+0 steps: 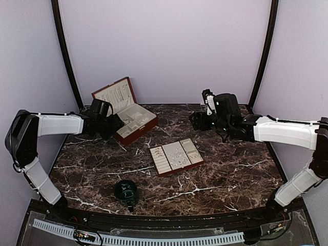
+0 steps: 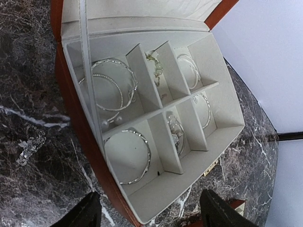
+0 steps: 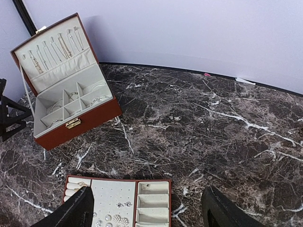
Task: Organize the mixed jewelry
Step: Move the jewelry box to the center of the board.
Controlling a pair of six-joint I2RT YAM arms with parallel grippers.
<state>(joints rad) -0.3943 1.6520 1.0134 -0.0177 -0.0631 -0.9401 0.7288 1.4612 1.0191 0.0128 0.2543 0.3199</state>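
Your right gripper [image 3: 149,189], fingers wide apart and empty, is nearer the mixed jewelry [image 3: 118,218] on the mid-table tray [image 3: 118,180], just near-left of those fingers, tray long axis left-right; left gripper [image 2: 151,193] hangs apart-fingered, empty, over the jewelry box [image 2: 71,113].

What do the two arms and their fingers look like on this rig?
The left arm and right arm match: white tubular link covers, black joints and black wrist housings. Their fingers are matte black, blunt wedges.
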